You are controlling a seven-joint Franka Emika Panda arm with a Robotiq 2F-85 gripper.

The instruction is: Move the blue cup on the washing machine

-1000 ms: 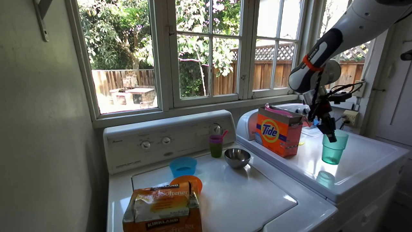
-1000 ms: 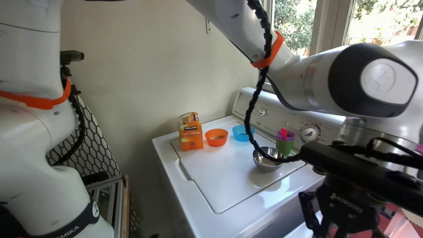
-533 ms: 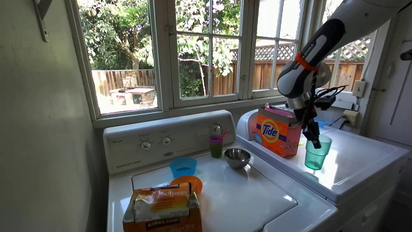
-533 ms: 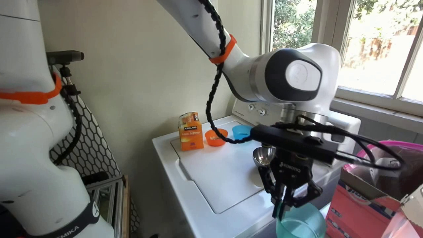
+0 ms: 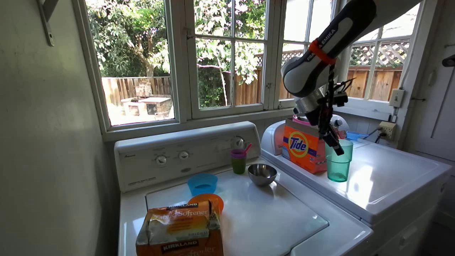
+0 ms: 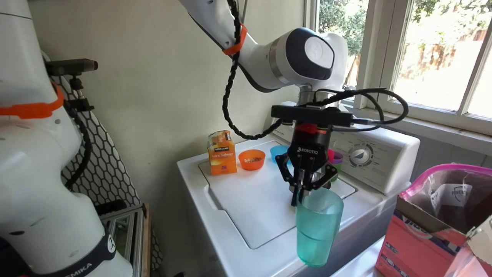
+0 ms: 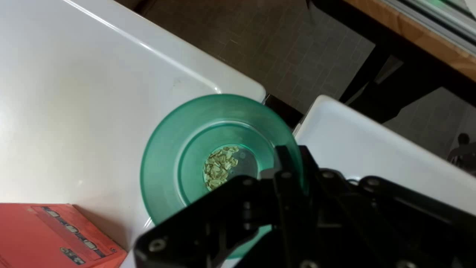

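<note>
The tool (image 6: pixel 298 197) pinches the blue cup (image 6: pixel 319 231) by one side of its rim, part inside and part outside. The cup hangs in the air right under the tool, nearly upright. The washing machine (image 6: pixel 251 209) is next to the tool and lower down, and I think the cup is not over its lid yet.

The pinch is only on one side, so a fast turn or a sudden stop could make the cup swing and tip. Then the pale flakes (image 7: pixel 218 166) at its bottom, below the tool, could spill out. If the pinch is too weak, the cup could slip and drop straight down. If the tool goes across too low, the bottom of the cup could bang the washing machine's edge. Past that edge, farther from the tool, the silver bowl (image 5: pixel 262 176) and the purple and green cup (image 5: pixel 238 163) could get knocked over if the tool goes too far. The Tide box (image 5: pixel 305 148) is near the tool too, so a swing that way could bump it
</note>
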